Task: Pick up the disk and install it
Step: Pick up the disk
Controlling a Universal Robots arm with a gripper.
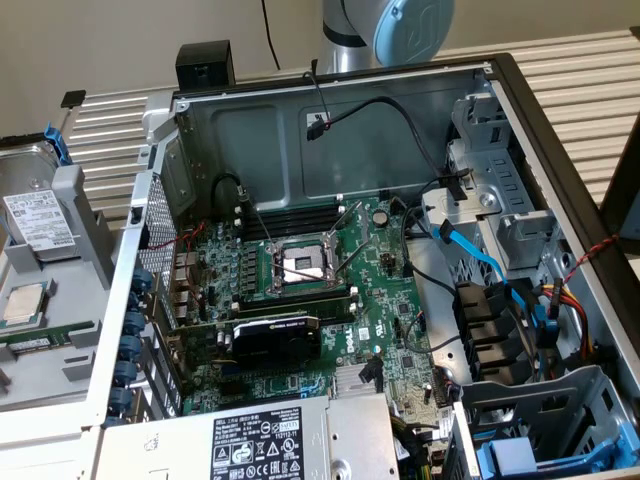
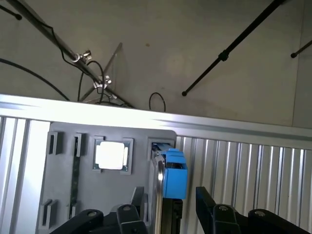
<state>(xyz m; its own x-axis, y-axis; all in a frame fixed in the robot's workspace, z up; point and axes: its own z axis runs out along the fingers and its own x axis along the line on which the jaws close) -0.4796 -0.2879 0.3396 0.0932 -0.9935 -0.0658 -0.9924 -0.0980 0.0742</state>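
Silver-grey disk, blue carrier frame, green motherboard, black pincer

Disk inside spread pincer, slim gaps either side, cables across drive cage

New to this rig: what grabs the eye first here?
The open computer case sits mid exterior view, its green motherboard exposed. At that view's left, the disk in its blue frame stands in a grey holder. In the wrist view the open gripper straddles it.
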